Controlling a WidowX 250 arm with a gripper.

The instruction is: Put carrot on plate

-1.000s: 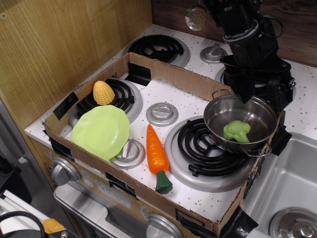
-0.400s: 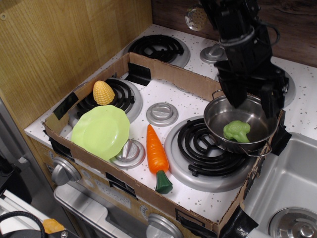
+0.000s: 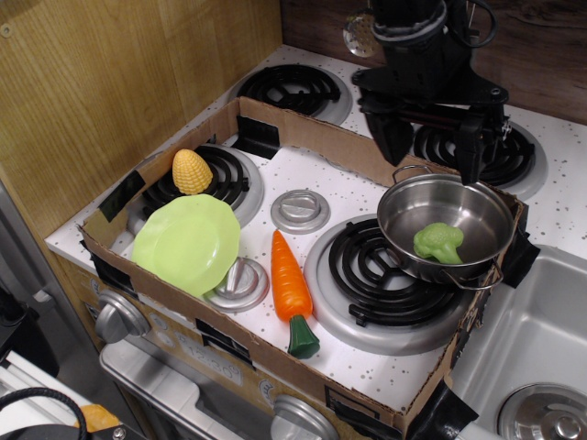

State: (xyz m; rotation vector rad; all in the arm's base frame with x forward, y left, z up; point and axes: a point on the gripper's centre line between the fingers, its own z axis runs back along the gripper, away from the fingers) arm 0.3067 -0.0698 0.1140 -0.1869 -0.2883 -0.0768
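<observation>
While arm tops frame, gripper (image 3: pixel 433 145) gapes empty.

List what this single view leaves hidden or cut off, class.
- Plate: near rim hidden behind the cardboard box wall.
- Gripper: the arm above runs off the top edge.
- Broccoli: underside hidden inside the steel pot.
- Carrot: fully visible.

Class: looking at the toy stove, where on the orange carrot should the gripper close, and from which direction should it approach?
Grip the carrot across its thick orange middle, coming straight down from above. It lies flat, free on both long sides, and the open gripper hangs up by the pot.
</observation>
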